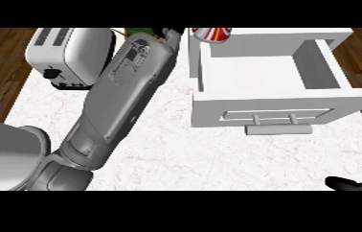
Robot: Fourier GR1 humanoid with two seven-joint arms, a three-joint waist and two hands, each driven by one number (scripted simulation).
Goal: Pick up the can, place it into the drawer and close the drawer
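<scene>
The left hand (168,33) is caught only as a dark sliver at the upper edge, so whether it is spread, pressed together or closed round anything cannot be told. No contact with the can (210,34) can be confirmed, though the two are set just beside each other. The left forearm (120,97) is laid long across the counter (176,149), slanting from the lower left to that far corner, a reach judged to be aimed at the can. The can, striped red and white, is found at the rear left corner of the drawer (268,104), apparently outside it rather than in it, and is partly cut off by the edge. The drawer is held wide open, its handle (278,129) turned towards the robot, which suits receiving the can. A toaster (67,53) and a green object (139,32) are set to the arm's left. The right hand (345,183) is glimpsed at the lower right edge, its state unreadable.
</scene>
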